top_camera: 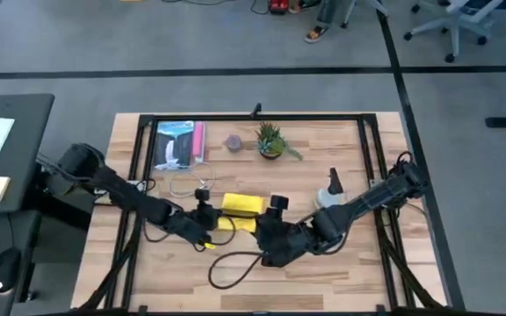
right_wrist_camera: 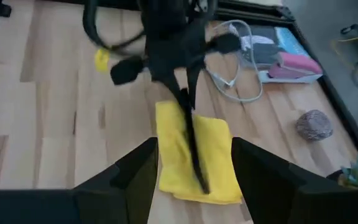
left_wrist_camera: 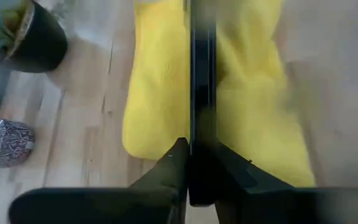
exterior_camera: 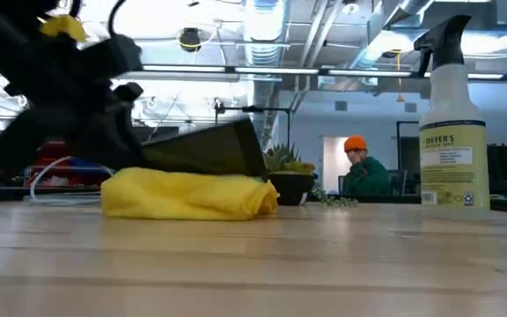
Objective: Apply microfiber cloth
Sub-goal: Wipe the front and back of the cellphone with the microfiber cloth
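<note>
Right now the yellow cloth [top_camera: 240, 211] is lying folded near the middle of the table [top_camera: 350, 272], with a thin black phone [left_wrist_camera: 201, 81] standing on its edge on top of it. The left gripper [top_camera: 206, 216] is sitting at the cloth's 9 o'clock side, and its fingers [left_wrist_camera: 166, 174] are squeezing the bottom edge of the phone. The right gripper [top_camera: 277, 230] is waiting at the cloth's 4 o'clock side — its fingers [right_wrist_camera: 135, 171] are spread wide and holding nothing.

The cloth is looking soft, light and floppy, so it will likely sag and bunch up when lifted. A good place to pinch it is probably a free corner or the thick folded edge — not the flat middle, where the phone is resting. The phone is looking hard and smooth, so it may be slipping a little.
</note>
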Robot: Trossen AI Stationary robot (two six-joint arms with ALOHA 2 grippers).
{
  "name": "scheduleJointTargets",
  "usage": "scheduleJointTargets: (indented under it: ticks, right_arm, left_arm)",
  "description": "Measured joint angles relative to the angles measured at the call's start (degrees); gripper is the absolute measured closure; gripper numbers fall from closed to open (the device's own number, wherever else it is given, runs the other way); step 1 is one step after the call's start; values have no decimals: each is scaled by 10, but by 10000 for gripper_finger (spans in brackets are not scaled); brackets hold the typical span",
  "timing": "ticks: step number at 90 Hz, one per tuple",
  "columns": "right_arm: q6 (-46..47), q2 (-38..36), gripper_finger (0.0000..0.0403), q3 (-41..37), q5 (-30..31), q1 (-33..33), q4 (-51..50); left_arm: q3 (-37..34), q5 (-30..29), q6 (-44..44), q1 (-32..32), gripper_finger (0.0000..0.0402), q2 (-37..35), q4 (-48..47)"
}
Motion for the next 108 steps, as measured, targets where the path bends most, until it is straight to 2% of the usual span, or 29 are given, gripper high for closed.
scheduleJointTargets:
  ticks: [16, 25, 34, 49, 58, 74, 87, 95, 108]
  right_arm:
    - [18, 0, 214, 0, 0, -1, -1]
    - [25, 0, 214, -6, 0, -2, 8]
    - [30, -1, 214, -56, -5, -6, 58]
    - [53, 1, 214, -161, -98, -20, 193]
    - [114, 1, 214, -216, -124, -34, 258]
    - [318, 0, 210, -274, -138, -73, 264]
    - [362, 0, 179, -323, -206, -99, 318]
    - [377, 0, 152, -358, -250, -113, 375]
    - [446, 0, 134, -401, -256, -133, 423]
  left_arm:
    - [51, 1, -12, -5, 285, 27, -63]
    - [94, 1, -47, -19, 255, 19, -160]
    - [137, 17, -93, -32, 241, 0, -264]
    - [160, 60, -161, -41, 236, -54, -346]
    - [160, 93, -199, -34, 236, -78, -341]
    - [144, 160, -248, 8, 235, -64, -288]
    - [101, 213, -262, 36, 235, -33, -212]
    - [79, 218, -273, 43, 235, -17, -178]
    - [59, 218, -287, 45, 235, 5, -141]
